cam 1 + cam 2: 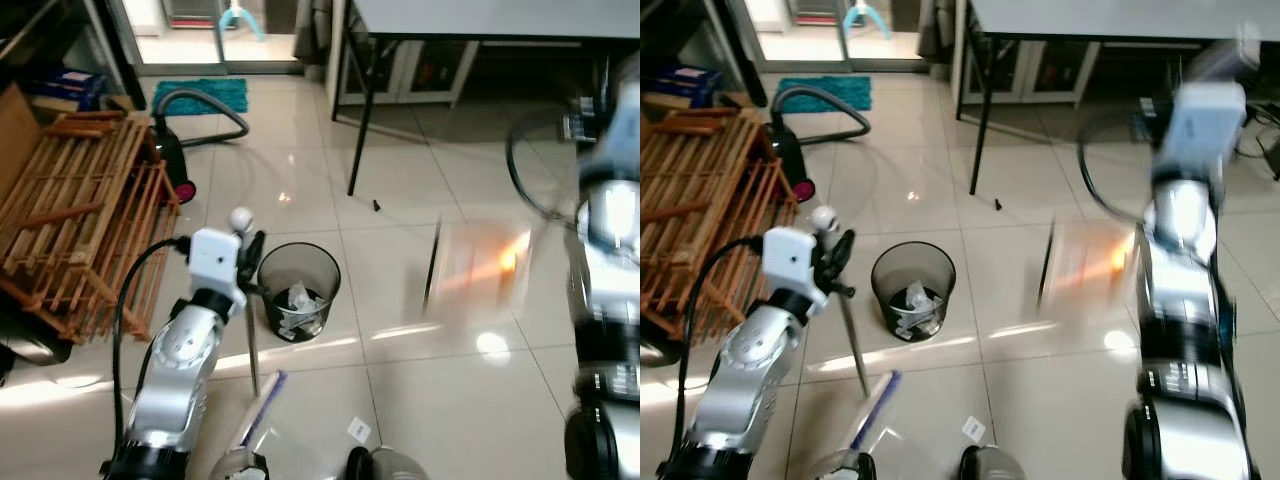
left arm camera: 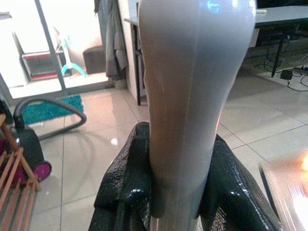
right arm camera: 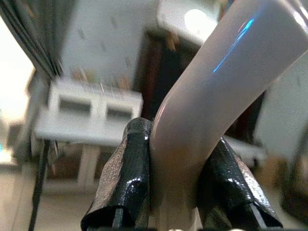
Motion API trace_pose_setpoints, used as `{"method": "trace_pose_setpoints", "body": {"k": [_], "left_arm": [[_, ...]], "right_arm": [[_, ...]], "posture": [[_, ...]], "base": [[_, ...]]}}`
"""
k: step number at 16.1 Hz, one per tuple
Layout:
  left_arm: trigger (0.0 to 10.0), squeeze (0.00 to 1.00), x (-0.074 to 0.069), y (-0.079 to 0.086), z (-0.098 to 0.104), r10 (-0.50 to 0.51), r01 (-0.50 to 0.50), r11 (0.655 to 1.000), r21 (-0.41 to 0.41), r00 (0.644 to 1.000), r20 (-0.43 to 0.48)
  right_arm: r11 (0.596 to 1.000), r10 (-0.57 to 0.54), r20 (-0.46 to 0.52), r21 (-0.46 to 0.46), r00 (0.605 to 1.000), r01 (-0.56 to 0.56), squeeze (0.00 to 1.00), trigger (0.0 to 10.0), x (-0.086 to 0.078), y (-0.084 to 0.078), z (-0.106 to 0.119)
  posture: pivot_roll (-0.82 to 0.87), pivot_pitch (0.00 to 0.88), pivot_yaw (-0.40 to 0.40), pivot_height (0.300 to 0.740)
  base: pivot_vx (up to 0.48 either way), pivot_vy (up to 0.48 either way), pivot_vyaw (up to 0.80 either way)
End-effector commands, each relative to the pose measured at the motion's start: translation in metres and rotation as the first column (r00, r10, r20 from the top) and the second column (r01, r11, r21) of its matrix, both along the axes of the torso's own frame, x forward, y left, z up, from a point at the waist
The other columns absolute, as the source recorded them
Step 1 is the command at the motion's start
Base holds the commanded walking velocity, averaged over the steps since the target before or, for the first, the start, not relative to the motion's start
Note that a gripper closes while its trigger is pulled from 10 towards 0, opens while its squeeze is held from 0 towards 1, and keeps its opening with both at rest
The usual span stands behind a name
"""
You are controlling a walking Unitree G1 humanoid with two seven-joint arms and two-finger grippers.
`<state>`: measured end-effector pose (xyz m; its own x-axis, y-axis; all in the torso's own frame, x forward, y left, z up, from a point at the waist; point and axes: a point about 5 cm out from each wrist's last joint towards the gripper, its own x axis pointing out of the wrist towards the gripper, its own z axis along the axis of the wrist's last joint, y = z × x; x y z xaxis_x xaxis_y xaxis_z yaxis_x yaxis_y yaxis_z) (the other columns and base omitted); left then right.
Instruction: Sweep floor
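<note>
My left gripper (image 1: 250,250) is shut on the thin handle of a broom (image 1: 253,340), just under its white knob. The handle slants down to the purple-and-white bristle head (image 1: 258,408) on the tiles by my feet. The left wrist view has both black fingers (image 2: 126,173) pressed on the pale grey handle (image 2: 185,96). My right arm (image 1: 1180,290) is raised at the right and blurred. Its gripper (image 3: 175,159) is shut on a curved grey handle (image 3: 211,91). A blurred dustpan (image 1: 472,268) hangs over the tiles left of that arm. A white scrap (image 1: 358,430) and a small dark bit (image 1: 376,205) lie on the floor.
A black mesh bin (image 1: 298,290) with crumpled paper stands just right of the broom. A wooden rack (image 1: 80,210) leans at the left, with a vacuum cleaner (image 1: 172,145) and its hose behind it. A table (image 1: 480,20) on black legs stands at the back right.
</note>
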<state>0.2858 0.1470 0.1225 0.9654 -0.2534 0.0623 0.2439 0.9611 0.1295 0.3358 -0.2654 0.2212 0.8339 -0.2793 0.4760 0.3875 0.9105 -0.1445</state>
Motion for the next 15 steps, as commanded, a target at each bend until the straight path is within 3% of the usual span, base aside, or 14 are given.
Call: {"method": "trace_pose_setpoints", "body": {"k": [1,4,5,9,15], "left_arm": [[10.0,0.00,0.001,0.001,0.004,-0.009,0.008,0.999,0.046,1.000,0.025],[10.0,0.00,-0.001,0.002,0.000,-0.003,0.002,0.999,0.050,1.000,0.015],[10.0,0.00,-0.003,0.003,0.000,0.003,-0.004,0.999,0.050,1.000,0.014],[10.0,0.00,-0.005,0.011,0.002,0.063,-0.064,0.997,0.039,0.998,0.023],[10.0,0.00,0.003,0.009,0.010,0.061,-0.063,0.997,0.045,0.997,0.045]], "right_arm": [[0.999,-0.009,0.073,0.037,0.997,0.006,0.00,10.0,-0.009,-0.005,0.006],[0.999,0.008,0.023,0.046,1.000,-0.009,0.00,10.0,-0.015,0.000,-0.014],[0.998,0.034,-0.039,0.046,0.999,-0.032,0.00,10.0,-0.015,0.012,-0.028],[0.994,0.112,-0.125,0.027,0.986,-0.110,0.00,10.0,-0.012,0.035,-0.044],[0.994,0.105,-0.182,0.047,0.978,-0.097,0.00,10.0,-0.015,0.050,-0.059]], "posture": [[-0.02,0.135,0.010,0.740],[-0.02,0.138,0.008,0.740],[-0.02,0.141,-0.001,0.740],[0.00,0.143,-0.021,0.740],[0.00,0.136,-0.004,0.740]], "base": [[0.000,0.000,0.00],[0.000,0.000,0.00],[0.000,0.000,0.00],[-0.214,0.000,0.00],[-0.301,0.000,0.00]]}}
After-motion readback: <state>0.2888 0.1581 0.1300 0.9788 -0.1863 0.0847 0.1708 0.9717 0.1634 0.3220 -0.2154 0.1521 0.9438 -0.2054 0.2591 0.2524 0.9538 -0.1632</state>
